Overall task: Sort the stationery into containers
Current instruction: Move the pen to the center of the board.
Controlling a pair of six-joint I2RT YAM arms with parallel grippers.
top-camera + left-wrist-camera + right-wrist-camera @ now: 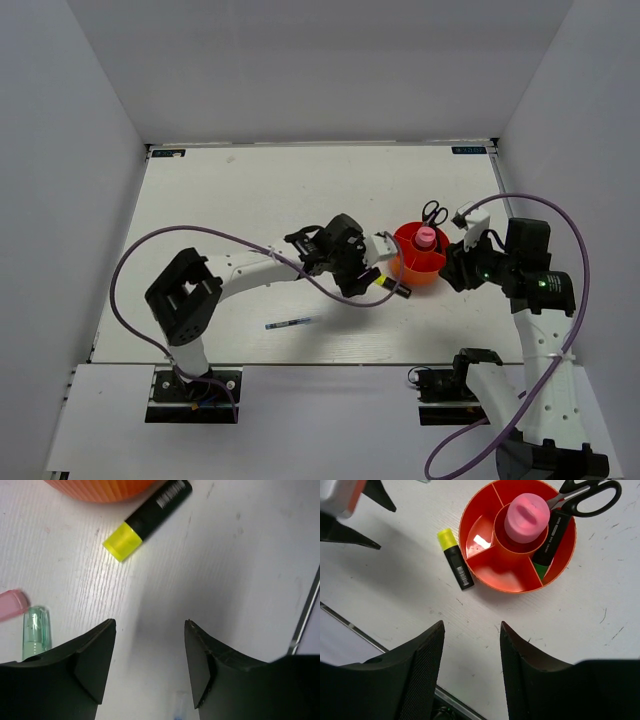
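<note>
The orange-red divided cup [418,256] [517,535] stands right of centre. A fat pink tube [527,517] sits upright in its middle well. Black-handled scissors [585,497] and a green-black marker [547,542] rest in one outer section. A yellow marker [455,566] [147,520] lies flat on the table just left of the cup. A pale green marker [36,630] and a pink marker [12,605] lie by my left finger. My left gripper [150,623] [375,268] hovers open and empty near the yellow marker. My right gripper [471,625] [455,265] is open and empty to the right of the cup.
A thin pen [292,323] lies alone near the table's front edge, left of centre. White walls enclose the table on three sides. The front rail [350,625] runs well clear of my right gripper. Purple cables loop above both arms.
</note>
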